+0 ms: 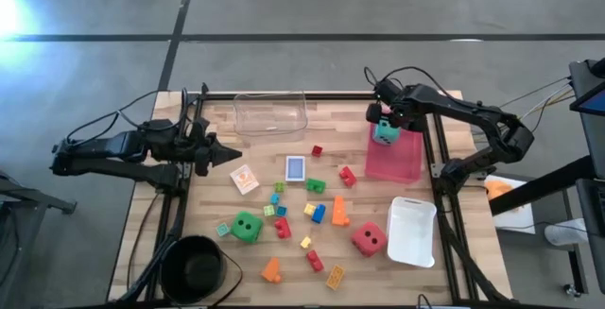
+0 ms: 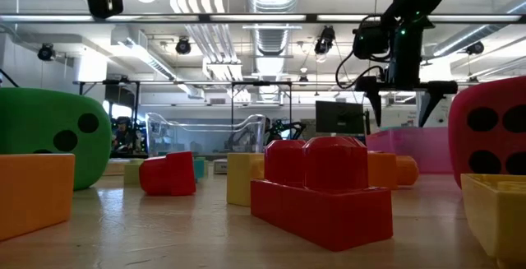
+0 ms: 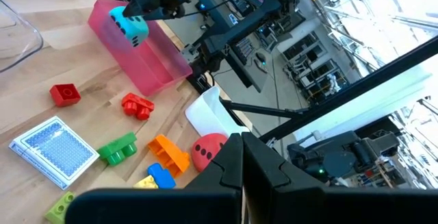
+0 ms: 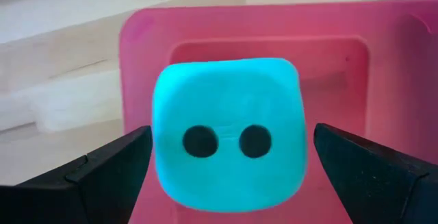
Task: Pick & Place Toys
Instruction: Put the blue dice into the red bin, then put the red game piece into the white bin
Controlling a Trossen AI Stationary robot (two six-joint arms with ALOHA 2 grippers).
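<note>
The teal die (image 4: 226, 152) sits in the far end of the pink tray (image 1: 405, 163), two dots up, its top above the rim (image 3: 130, 24). My right gripper (image 4: 233, 142) hangs open over it, a finger on either side, with a gap showing at the one finger (image 4: 356, 162). In the low view nothing shows between the fingers of my right gripper (image 2: 401, 96). My left gripper (image 1: 236, 153) waits shut over the table's left edge. The green die (image 1: 247, 226), red die (image 1: 369, 240), blue card box (image 1: 295, 168) and several small bricks lie on the table.
A clear tray (image 1: 269, 115) stands at the far edge, left of the pink tray. A white tray (image 1: 413, 231) lies near the right edge, beside the red die. A black bowl (image 1: 194, 266) sits at the near left corner. A small orange-and-white card (image 1: 245, 179) lies by the box.
</note>
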